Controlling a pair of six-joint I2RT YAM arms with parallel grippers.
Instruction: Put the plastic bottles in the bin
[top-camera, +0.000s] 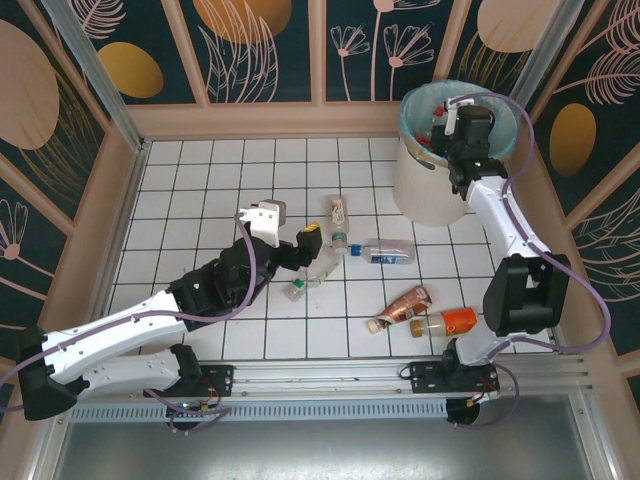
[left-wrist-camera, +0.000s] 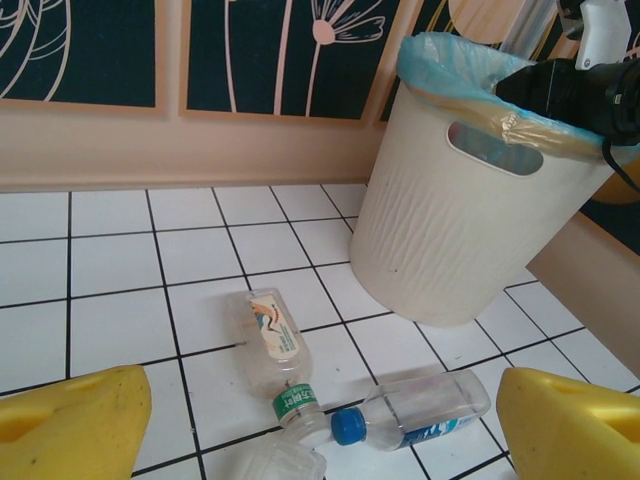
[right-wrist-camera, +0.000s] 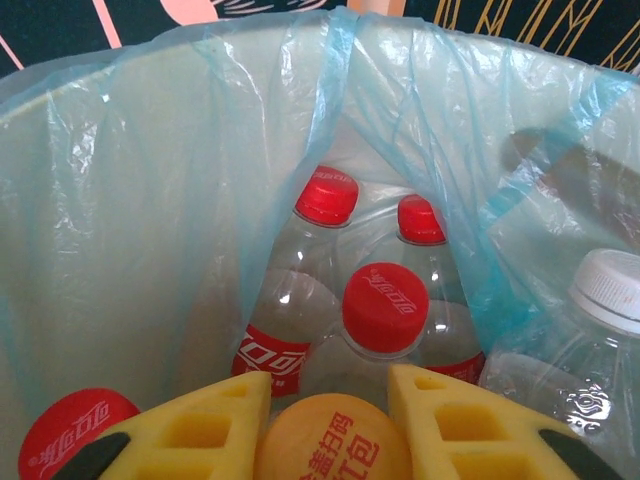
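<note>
1. Bin: off-white, lined with a blue-green bag; inside, red-capped bottles and a white-capped bottle.
2. Right gripper: over the bin's mouth, opening at the cap end of an orange-capped bottle.
3. Left gripper: well short of the bin, fingers spread and holding nothing, above a green-capped bottle and a blue-capped bottle lying on the tiles.
4. Further from the bin: brown bottle and orange bottle, lying flat.
5. Handling, as judged: empty, light, thin-walled, prone to denting, rolling and slipping; best taken at the stiffer neck or across the labelled middle.
</note>
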